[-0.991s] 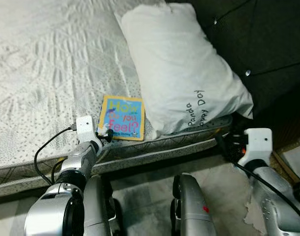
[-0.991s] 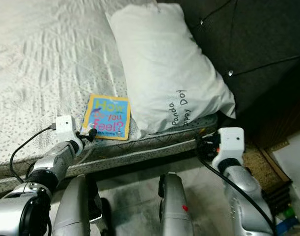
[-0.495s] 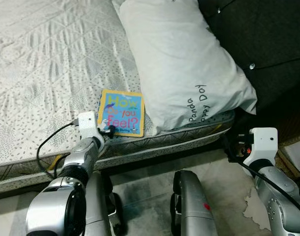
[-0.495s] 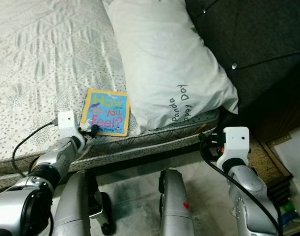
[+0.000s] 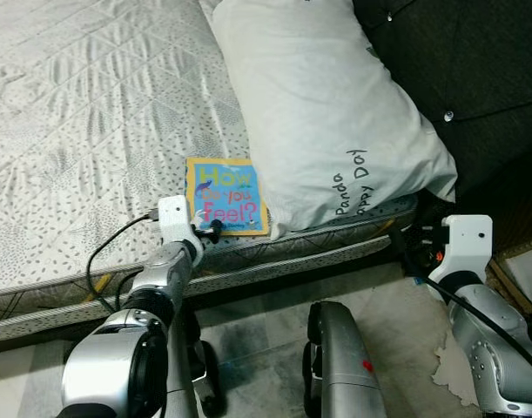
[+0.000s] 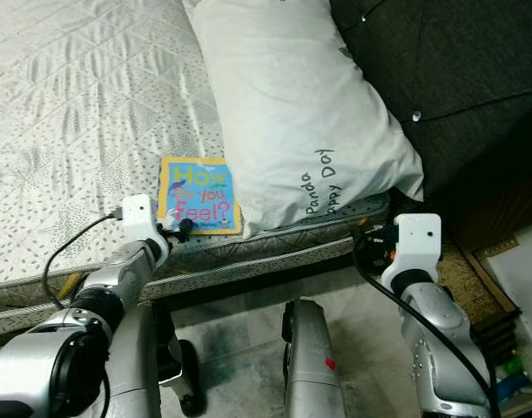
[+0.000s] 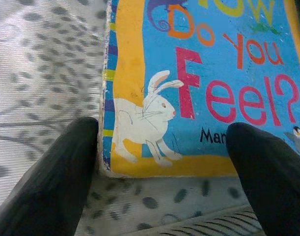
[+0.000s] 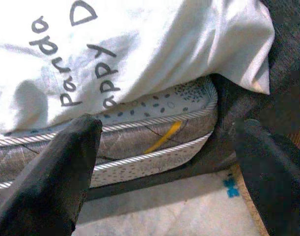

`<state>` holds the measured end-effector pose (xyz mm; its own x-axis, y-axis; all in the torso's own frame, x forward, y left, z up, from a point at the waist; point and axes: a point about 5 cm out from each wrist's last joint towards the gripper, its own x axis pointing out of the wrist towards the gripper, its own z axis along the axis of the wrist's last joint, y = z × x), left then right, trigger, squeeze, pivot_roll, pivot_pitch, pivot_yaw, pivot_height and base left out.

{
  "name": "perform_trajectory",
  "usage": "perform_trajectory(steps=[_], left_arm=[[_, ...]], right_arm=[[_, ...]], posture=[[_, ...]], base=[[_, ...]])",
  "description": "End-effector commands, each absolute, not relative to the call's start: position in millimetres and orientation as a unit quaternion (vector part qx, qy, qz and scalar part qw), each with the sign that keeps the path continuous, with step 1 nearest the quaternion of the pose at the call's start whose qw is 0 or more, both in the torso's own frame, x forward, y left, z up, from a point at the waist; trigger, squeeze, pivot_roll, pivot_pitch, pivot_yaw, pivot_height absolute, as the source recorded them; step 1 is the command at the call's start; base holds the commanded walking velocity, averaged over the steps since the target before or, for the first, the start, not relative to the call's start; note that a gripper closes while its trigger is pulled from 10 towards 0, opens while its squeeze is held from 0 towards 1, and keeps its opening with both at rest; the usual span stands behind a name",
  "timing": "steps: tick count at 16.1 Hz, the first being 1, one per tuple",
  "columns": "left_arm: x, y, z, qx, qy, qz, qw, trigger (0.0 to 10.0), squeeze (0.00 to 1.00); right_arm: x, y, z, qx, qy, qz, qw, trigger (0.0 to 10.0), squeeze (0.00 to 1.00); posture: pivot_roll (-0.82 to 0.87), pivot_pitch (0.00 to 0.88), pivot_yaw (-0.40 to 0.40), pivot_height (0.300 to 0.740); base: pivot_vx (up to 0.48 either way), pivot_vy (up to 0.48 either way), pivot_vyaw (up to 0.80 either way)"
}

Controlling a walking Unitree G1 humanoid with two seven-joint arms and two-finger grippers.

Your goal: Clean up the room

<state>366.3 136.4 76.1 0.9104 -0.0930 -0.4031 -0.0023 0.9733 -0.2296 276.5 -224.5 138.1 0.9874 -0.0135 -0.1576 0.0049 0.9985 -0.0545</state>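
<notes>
The "How Do You Feel?" picture book (image 5: 225, 195) lies flat near the bed (image 5: 91, 113) edge beside the pillow (image 5: 318, 104), right ahead of the left tool (image 7: 164, 162), whose fingers are spread wide at its near edge.
</notes>
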Motion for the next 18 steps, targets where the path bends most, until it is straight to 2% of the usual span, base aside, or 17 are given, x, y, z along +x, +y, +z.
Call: perform_trajectory(steps=[1, 7, 9, 11, 12, 15, 18], left_arm=[[363, 125, 70, -0.105, 0.228, -0.036, 0.967, 10.0, 0.00], [352, 123, 62, -0.142, 0.206, -0.030, 0.968, 10.0, 0.00], [327, 126, 60, -0.144, 0.190, -0.026, 0.971, 10.0, 0.00], [278, 138, 61, -0.135, 0.182, -0.006, 0.974, 10.0, 0.00], [264, 143, 65, -0.131, 0.170, 0.000, 0.977, 10.0, 0.00], [243, 152, 83, -0.113, 0.099, 0.006, 0.989, 10.0, 0.00], [235, 167, 94, -0.085, 0.099, 0.003, 0.991, 10.0, 0.00]], right_arm=[[275, -224, 136, -0.024, 0.086, -0.006, 0.996, 10.0, 0.00], [288, -213, 135, -0.009, 0.074, 0.004, 0.997, 10.0, 0.00], [294, -206, 135, 0.000, 0.068, 0.011, 0.998, 10.0, 0.00], [299, -201, 134, 0.007, 0.065, 0.014, 0.998, 10.0, 0.00], [302, -199, 133, 0.011, 0.063, 0.016, 0.998, 10.0, 0.00], [305, -191, 130, 0.028, 0.060, 0.025, 0.997, 10.0, 0.00], [307, -160, 120, 0.073, 0.061, 0.052, 0.994, 10.0, 0.00]], posture=[[-0.20, 0.279, -0.040, 0.585], [-0.16, 0.232, -0.027, 0.585], [-0.13, 0.212, -0.023, 0.585], [-0.09, 0.183, -0.018, 0.585], [-0.08, 0.174, -0.016, 0.585], [-0.05, 0.139, -0.012, 0.585], [-0.03, 0.060, 0.002, 0.585]], base=[[0.000, 0.000, 0.00], [0.000, 0.000, 0.00], [0.000, 0.000, 0.00], [0.000, 0.000, 0.00], [0.000, 0.000, 0.00], [0.000, 0.000, 0.00], [0.000, 0.000, 0.00]])
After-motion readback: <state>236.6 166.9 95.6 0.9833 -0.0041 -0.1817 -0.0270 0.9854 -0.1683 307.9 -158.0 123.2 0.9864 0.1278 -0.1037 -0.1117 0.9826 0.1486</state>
